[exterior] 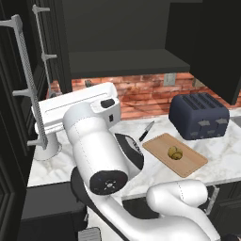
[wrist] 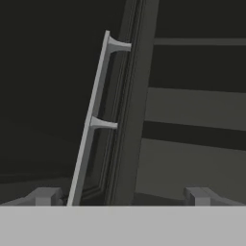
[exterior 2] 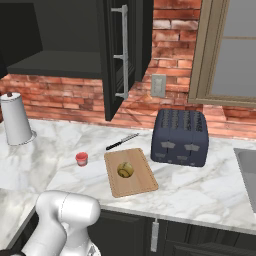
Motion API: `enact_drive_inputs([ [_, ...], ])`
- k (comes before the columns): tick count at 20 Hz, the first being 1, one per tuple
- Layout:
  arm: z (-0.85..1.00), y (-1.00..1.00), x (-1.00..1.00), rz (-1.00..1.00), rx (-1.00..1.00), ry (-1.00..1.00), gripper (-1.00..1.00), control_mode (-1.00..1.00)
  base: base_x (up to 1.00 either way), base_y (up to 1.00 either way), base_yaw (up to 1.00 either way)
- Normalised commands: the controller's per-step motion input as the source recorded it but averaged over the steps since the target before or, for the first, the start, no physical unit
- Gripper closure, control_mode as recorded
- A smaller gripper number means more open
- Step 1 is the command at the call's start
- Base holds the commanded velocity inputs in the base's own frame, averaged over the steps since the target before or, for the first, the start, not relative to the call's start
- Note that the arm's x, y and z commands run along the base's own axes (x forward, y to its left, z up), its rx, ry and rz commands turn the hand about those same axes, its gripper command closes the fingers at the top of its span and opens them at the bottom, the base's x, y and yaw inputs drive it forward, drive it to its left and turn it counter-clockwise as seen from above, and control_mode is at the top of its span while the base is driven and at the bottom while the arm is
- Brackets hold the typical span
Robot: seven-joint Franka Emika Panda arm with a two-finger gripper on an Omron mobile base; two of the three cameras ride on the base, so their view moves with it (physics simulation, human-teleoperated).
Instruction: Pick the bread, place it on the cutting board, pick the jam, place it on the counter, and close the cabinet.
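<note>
The bread (exterior 2: 125,170) (exterior: 175,152) rests on the cutting board (exterior 2: 142,185) (exterior: 193,162). To the left of the board the jam (exterior 2: 81,159) stands on the marble counter (exterior 2: 200,195) (exterior: 221,155). The black cabinet (exterior: 122,61) is open, both doors swung out and its shelf bare. My gripper (wrist: 122,197) is open and faces the left door's silver handle (wrist: 91,120) (exterior: 28,80) at close range. The bar runs down just inside the left fingertip (wrist: 45,196). Nothing is between the fingers.
A dark blue toaster (exterior 2: 180,137) (exterior: 200,115) sits right of the board, and a knife (exterior 2: 122,141) (exterior: 147,131) lies behind it. A paper towel roll (exterior 2: 16,120) stands far left. The right cabinet door (exterior 2: 117,55) juts over the counter. A sink (exterior 2: 247,170) lies far right.
</note>
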Motion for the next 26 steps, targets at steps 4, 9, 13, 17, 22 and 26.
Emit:
enact_drive_inputs([
  [4,-0.05,0.09,0.26,0.0,0.0,0.0,-1.0,-1.0,0.0,0.0,0.0],
  [9,-0.02,0.0,0.32,0.0,0.0,0.0,-1.0,-1.0,0.0,0.0,0.0],
  [13,0.0,0.0,0.27,0.0,0.0,0.0,-1.0,-1.0,0.0,0.0,0.0],
  [17,-0.03,0.0,0.23,0.0,0.0,0.0,-1.0,-1.0,0.0,0.0,0.0],
  [22,-0.03,0.07,0.16,0.0,0.0,0.0,-1.0,-1.0,0.0,0.0,0.0],
  [26,-0.03,0.11,0.12,0.0,0.0,0.0,-1.0,-1.0,0.0,0.0,0.0],
])
